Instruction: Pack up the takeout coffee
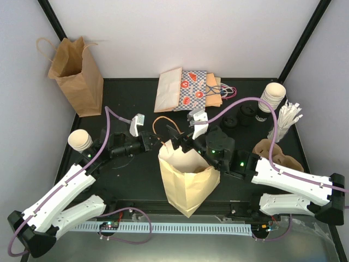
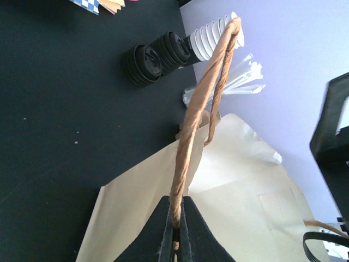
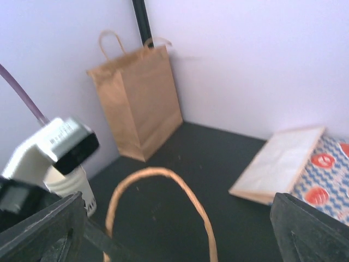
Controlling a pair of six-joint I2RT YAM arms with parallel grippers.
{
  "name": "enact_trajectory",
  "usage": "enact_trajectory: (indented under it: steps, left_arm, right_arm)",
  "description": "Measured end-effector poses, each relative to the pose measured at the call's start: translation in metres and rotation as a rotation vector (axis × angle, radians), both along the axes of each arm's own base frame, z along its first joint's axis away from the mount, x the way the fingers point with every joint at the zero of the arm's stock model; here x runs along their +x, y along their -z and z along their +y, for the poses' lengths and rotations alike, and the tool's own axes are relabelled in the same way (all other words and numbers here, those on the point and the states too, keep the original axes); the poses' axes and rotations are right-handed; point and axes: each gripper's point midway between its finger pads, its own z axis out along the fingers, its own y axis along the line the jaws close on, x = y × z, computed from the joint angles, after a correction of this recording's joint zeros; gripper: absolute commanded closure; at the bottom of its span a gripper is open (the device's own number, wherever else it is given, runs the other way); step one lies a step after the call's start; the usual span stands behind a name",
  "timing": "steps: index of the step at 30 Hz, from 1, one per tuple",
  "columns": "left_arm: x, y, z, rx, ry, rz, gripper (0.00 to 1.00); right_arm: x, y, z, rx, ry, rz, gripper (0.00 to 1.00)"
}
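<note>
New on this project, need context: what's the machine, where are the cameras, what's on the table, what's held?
Two robot arms, left and right, are bolted to a black table. One picture looks down from above; the other two come from a camera on each wrist. The left gripper is shut on the brown handle of a cream bag. The right gripper is open near the bag's mouth, holding nothing. Also there: an upright brown bag far left, flat bags at the back, stacked white cups, black lids and white sticks far right, one cup by the left arm.
</note>
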Motion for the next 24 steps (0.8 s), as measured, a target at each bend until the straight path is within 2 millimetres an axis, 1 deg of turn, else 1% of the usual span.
enact_trajectory:
  steps: [3,8,14,16,19,21,24]
  left_arm:
    - [-0.001,-0.001,-0.001,-0.005,0.008,-0.002,0.99]
    - [-0.003,-0.002,-0.003,-0.013,0.026,0.001,0.98]
    - [-0.006,-0.003,-0.005,-0.017,0.044,0.002,0.99]
    - [-0.006,-0.003,-0.005,-0.016,0.045,-0.001,0.98]
    - [-0.006,-0.003,-0.005,-0.012,0.046,-0.007,0.98]
    - [-0.005,-0.003,-0.004,-0.007,0.045,-0.016,0.98]
    - [-0.004,-0.007,-0.002,0.002,0.038,-0.038,0.98]
  right_arm:
    - [0.0,-0.023,0.003,0.105,-0.013,-0.067,0.05]
    - [-0.002,-0.055,0.004,0.223,-0.024,-0.177,0.03]
    - [-0.003,-0.082,0.005,0.254,-0.017,-0.319,0.03]
    - [-0.004,-0.096,0.004,0.254,-0.014,-0.353,0.03]
    - [-0.007,-0.126,-0.002,0.282,-0.011,-0.404,0.02]
    - [-0.012,-0.144,-0.01,0.305,-0.008,-0.434,0.02]
    - [-0.019,-0.162,-0.028,0.342,0.002,-0.465,0.0]
